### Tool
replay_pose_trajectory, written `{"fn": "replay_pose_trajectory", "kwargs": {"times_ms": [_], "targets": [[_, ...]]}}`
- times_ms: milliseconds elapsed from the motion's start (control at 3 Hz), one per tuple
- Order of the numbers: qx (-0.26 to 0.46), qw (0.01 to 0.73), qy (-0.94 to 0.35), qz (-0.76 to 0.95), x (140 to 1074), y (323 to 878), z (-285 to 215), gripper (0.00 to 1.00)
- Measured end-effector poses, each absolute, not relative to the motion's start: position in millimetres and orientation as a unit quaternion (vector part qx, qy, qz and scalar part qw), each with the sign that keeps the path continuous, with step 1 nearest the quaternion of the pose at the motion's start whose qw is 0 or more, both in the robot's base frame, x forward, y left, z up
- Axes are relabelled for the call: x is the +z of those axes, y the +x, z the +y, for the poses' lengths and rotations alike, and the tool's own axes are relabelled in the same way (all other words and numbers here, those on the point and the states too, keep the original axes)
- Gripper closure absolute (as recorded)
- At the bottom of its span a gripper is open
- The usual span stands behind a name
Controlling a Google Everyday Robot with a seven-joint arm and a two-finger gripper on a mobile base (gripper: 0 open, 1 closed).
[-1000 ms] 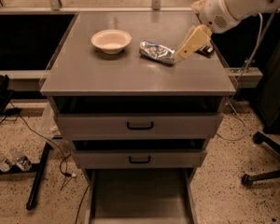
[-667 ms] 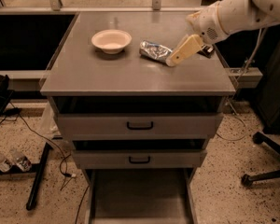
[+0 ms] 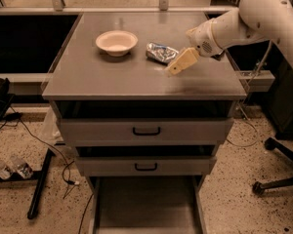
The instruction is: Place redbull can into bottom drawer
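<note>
The redbull can (image 3: pixel 161 52) lies on its side on the grey cabinet top (image 3: pixel 107 77), toward the back and right of the middle, crinkled and shiny. It is not in anything yet. My claw (image 3: pixel 176 68) sits just beside its right end, angled down and to the left from my white arm (image 3: pixel 244 23), with its tan tip a little nearer the front edge than the can. I cannot tell whether the claw touches the can, but it is spread wide open. To the can's left, close but apart, stands a white bowl (image 3: pixel 116 42). Below the top, the two upper drawers (image 3: pixel 145 130) are slightly ajar (black handles facing out). The bottom drawer (image 3: pixel 146 206) is pulled well out, showing its plain grey floor.
</note>
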State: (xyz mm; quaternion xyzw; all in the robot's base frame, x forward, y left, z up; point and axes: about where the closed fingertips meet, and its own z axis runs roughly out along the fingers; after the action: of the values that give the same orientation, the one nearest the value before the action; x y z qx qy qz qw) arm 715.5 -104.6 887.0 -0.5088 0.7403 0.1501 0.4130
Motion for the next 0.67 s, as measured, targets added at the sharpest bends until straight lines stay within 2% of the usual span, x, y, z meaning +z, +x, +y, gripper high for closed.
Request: {"fn": "replay_pose_trajectory", "kwargs": {"times_ms": [667], "targets": [[0.143,0.418,-0.504,0.742,877.6,746.0,-98.2,0.0]]}}
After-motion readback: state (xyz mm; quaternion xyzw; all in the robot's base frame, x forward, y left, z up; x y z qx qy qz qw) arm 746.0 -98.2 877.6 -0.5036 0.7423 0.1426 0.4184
